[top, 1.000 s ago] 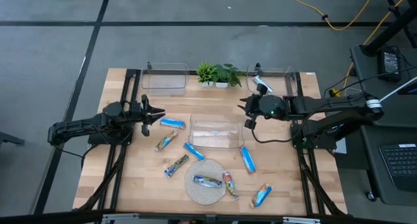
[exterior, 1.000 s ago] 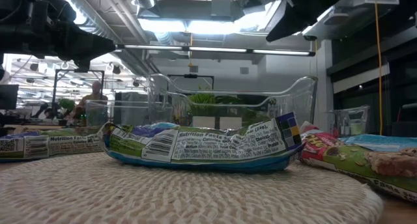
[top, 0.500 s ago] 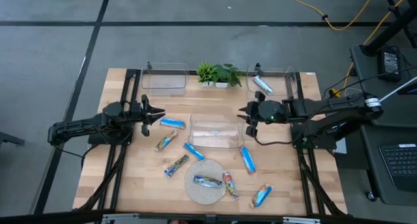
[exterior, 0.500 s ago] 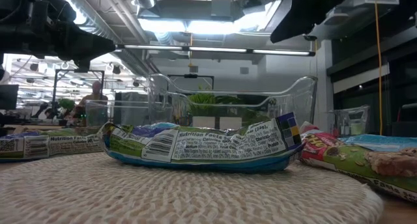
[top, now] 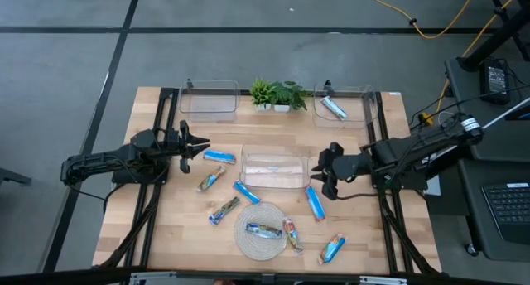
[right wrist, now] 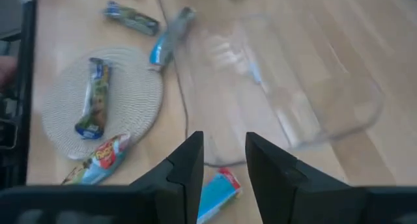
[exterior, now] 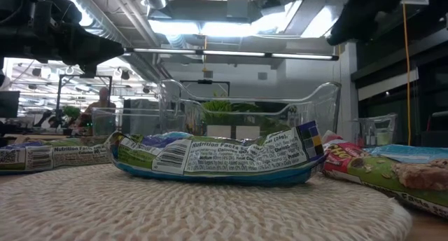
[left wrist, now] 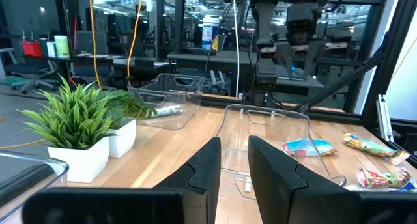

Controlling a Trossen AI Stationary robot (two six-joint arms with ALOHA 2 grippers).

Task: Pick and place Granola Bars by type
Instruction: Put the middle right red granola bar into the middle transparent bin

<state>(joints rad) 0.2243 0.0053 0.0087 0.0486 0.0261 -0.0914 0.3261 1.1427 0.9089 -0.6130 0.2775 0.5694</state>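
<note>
right gripper (top: pixel 318 174), open and empty, hovers over blue bar (top: pixel 315 203) at its 5 o'clock; descend squarely across the bar's width.

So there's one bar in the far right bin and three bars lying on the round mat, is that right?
Not quite. The far right bin does hold one bar, but the mat carries two bars, not three. The high view shows it.

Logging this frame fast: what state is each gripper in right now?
Left gripper: open, empty, beside the table's left edge.
Right gripper: open, empty, above the blue bar by the middle clear bin.
</note>
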